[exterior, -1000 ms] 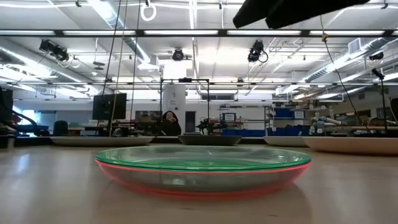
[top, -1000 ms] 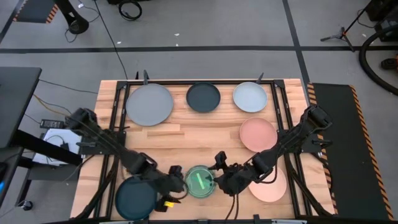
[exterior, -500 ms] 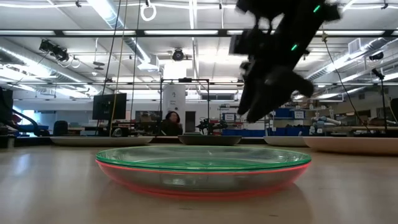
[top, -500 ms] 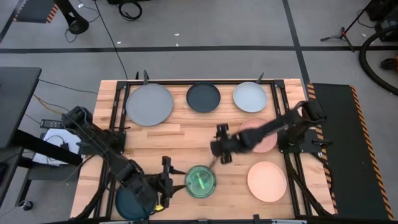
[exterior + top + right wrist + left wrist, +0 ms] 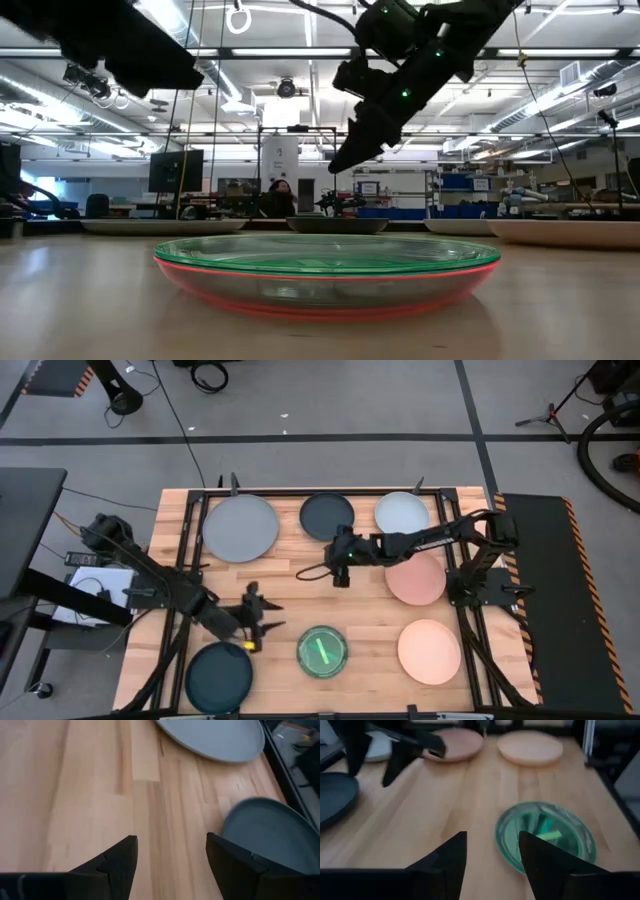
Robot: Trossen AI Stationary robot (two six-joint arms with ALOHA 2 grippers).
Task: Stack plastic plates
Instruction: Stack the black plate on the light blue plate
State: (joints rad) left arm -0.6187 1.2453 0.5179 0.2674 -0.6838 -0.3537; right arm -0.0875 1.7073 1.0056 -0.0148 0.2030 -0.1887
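A translucent teal plate (image 5: pixel 322 651) sits on a red one near the table's near edge; the pair (image 5: pixel 325 270) fills the low view. A dark teal plate (image 5: pixel 218 678) lies at the near left. Peach (image 5: pixel 429 651) and pink (image 5: pixel 416 578) plates lie on the right. Along the far edge lie large grey (image 5: pixel 240 527), black (image 5: pixel 327 516) and pale blue (image 5: pixel 402 514) plates. My left gripper (image 5: pixel 262 617) hangs open, left of the teal plate (image 5: pixel 545 837). My right gripper (image 5: pixel 338 568) is open above bare wood mid-table, near the black plate (image 5: pixel 270 835).
Black frame rails (image 5: pixel 185 575) run along the table's left and right sides. Bare wood (image 5: pixel 300 575) lies between the far row of plates and the near ones. In the low view, the room beyond the table holds a seated person (image 5: pixel 275 195).
Both grippers have left the teal-on-red stack, which stayed put. My right gripper sank a little and swung toward the far edge and left, ending near the black plate. My left gripper drew back to the left and a little toward the far edge.
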